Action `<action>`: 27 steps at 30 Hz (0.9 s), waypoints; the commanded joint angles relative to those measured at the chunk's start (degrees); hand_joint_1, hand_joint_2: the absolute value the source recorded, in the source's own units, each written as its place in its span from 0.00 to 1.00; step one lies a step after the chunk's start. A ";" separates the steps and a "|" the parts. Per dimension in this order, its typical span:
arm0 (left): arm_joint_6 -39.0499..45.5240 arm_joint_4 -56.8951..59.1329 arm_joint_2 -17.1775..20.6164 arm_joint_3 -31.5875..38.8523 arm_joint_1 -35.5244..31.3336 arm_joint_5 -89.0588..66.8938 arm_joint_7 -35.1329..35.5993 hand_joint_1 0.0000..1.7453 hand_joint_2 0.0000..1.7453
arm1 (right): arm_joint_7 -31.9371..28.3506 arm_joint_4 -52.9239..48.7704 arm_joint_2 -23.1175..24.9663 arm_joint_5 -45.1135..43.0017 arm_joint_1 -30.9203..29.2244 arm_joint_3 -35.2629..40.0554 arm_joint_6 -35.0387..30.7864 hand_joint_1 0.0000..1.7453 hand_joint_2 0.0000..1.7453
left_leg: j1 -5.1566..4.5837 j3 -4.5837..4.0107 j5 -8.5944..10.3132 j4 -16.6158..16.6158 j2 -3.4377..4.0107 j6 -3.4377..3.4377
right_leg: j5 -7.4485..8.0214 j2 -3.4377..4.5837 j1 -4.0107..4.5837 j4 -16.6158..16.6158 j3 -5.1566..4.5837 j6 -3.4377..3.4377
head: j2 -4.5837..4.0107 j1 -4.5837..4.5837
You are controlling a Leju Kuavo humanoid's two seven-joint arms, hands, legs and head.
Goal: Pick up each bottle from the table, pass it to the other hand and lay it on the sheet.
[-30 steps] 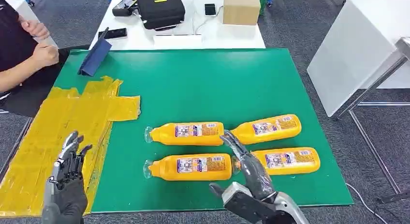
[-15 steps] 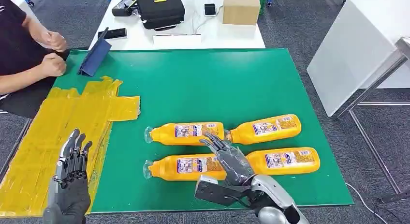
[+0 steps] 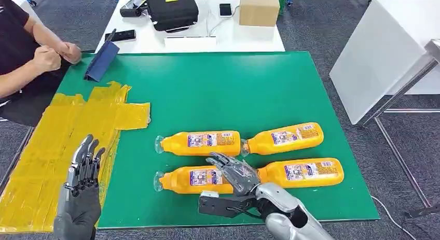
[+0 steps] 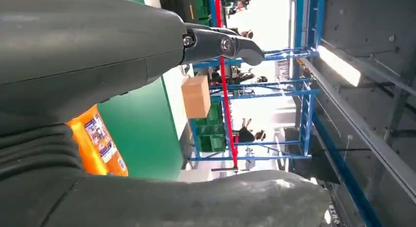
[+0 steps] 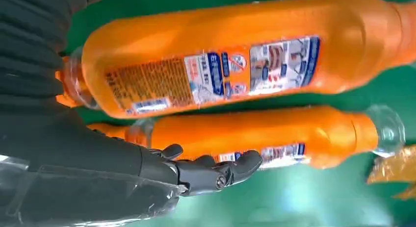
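Orange plastic bottle (image 3: 200,179) lies near-left among four on the green mat (image 3: 218,89); right hand (image 3: 236,172) hovers over it, fingers spread, grasping nothing. Left hand (image 3: 83,191) waits released above the yellow sheet (image 3: 62,131). Right wrist view adds the thumb gap: a shallow grasp could roll it.

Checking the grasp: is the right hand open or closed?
Open: right hand fingers spread above the near-left bottle, not wrapped around it.
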 commanded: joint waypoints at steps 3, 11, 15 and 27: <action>-0.41 4.31 0.44 -0.88 -2.51 0.46 1.00 0.00 0.00 | 1.01 12.10 -0.95 1.11 -5.78 7.09 4.28 0.00 1.00 | 0.01 0.20 -0.01 -0.08 0.07 -0.03 | 0.01 0.07 0.02 -0.09 0.18 -0.07 | 0.00 0.00; -0.16 5.07 -0.52 -1.84 -6.05 1.11 3.61 0.00 0.00 | 1.02 22.25 -2.61 7.12 -13.13 18.11 15.17 0.00 1.00 | 0.04 0.26 0.00 -0.07 0.02 -0.02 | 0.02 0.02 0.04 -0.12 0.23 -0.06 | 0.00 0.00; -0.04 4.88 -0.60 -2.01 -6.80 1.30 3.57 0.00 0.00 | 0.07 24.97 -2.05 7.30 -13.42 19.10 15.81 1.00 1.00 | 0.05 0.61 -0.05 -0.09 -0.08 -0.05 | -0.05 -0.08 0.04 -0.14 0.06 -0.08 | 0.00 0.00; 4.54 3.84 -1.51 -1.58 -5.00 2.23 4.94 0.00 0.00 | 3.21 20.95 0.19 -0.47 -7.22 8.07 6.84 1.00 1.00 | 0.10 0.96 -0.11 -0.12 -0.05 -0.17 | -0.04 -0.02 0.08 -0.19 0.28 -0.15 | 0.00 0.00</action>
